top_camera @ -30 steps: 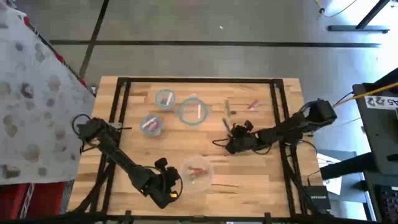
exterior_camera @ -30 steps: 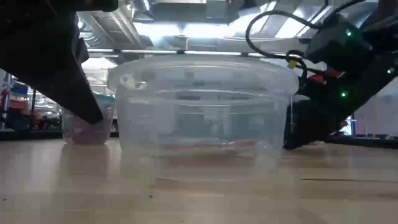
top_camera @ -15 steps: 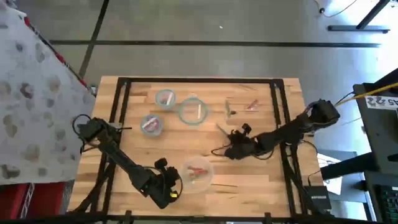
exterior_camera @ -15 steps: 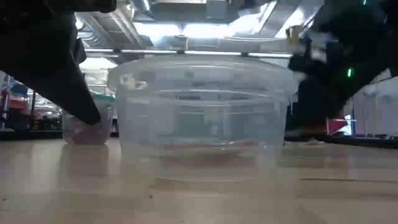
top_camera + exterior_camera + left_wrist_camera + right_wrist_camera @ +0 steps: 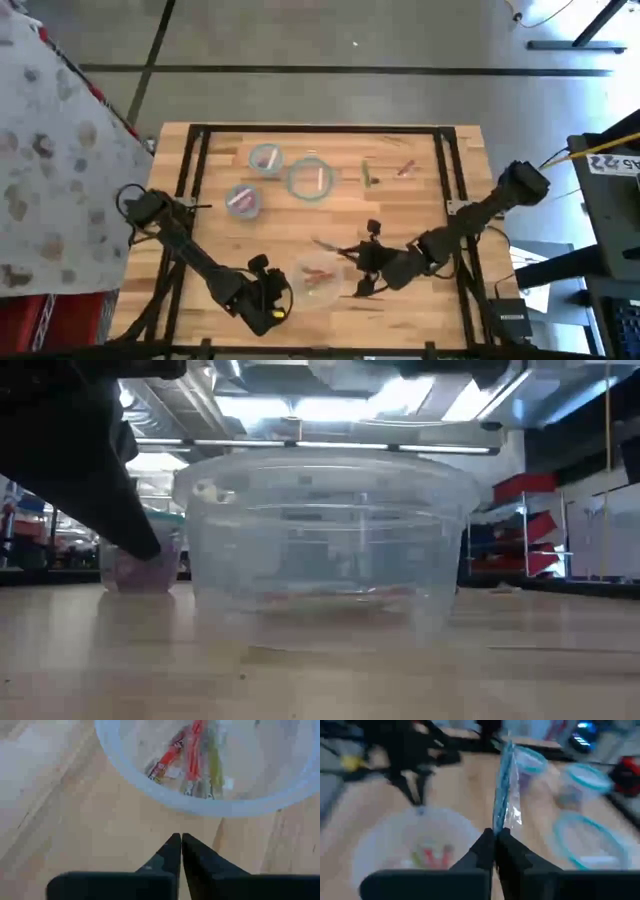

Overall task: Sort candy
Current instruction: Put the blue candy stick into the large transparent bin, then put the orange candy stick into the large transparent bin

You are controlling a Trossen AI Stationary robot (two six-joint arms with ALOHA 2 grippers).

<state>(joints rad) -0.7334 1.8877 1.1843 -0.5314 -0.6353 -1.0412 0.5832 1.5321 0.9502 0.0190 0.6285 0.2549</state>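
Note:
My right gripper hovers beside the near clear bowl, shut on a thin bluish-clear candy stick. That bowl holds red and greenish candy sticks. My left gripper is held shut just above the table at the bowl's left side, and its dark shape fills the low view's left. Two loose candies, greenish and reddish, lie flat on the far right part of the table. My right gripper pinches the thin candy stick by one end between its two fingertips. The stick juts out past the fingers toward the table's left and is lifted clear of the table, its free end above the bowl's far rim.
Three teal-rimmed bowls stand far left: two small ones holding pinkish candy, and a larger one with a pale stick. A thin stick lies near the clear bowl's right. Bare wood lies at the near right.
My right gripper has moved from the table's middle toward the near edge and left, up to the clear bowl, carrying the thin candy stick with it. In the low view it has left the picture's right side. My left arm has kept still.

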